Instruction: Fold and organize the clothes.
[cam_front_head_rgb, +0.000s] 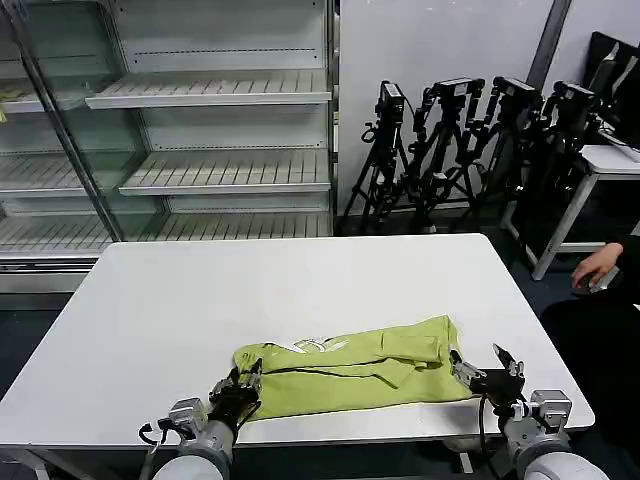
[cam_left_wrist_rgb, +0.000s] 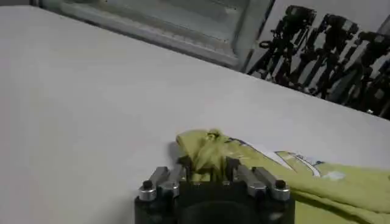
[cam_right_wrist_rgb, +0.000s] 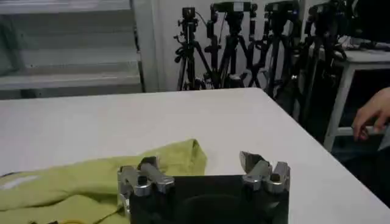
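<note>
The clothes are one lime-green T-shirt (cam_front_head_rgb: 350, 365), folded into a long band near the front edge of the white table (cam_front_head_rgb: 250, 290). Part of its white print shows at the back edge. My left gripper (cam_front_head_rgb: 240, 385) is at the shirt's left end and is shut on a bunched fold of fabric (cam_left_wrist_rgb: 208, 149). My right gripper (cam_front_head_rgb: 487, 372) stands open at the shirt's right end. In the right wrist view one of its fingers (cam_right_wrist_rgb: 146, 165) rests by the cloth corner (cam_right_wrist_rgb: 183, 155), and the other finger is over bare table.
Metal shelves (cam_front_head_rgb: 220, 90) stand behind the table on the left. Camera tripods (cam_front_head_rgb: 470, 140) stand behind it on the right. At the far right a person's hand (cam_front_head_rgb: 600, 265) rests beside a white side table (cam_front_head_rgb: 610, 160). The table's far half is bare.
</note>
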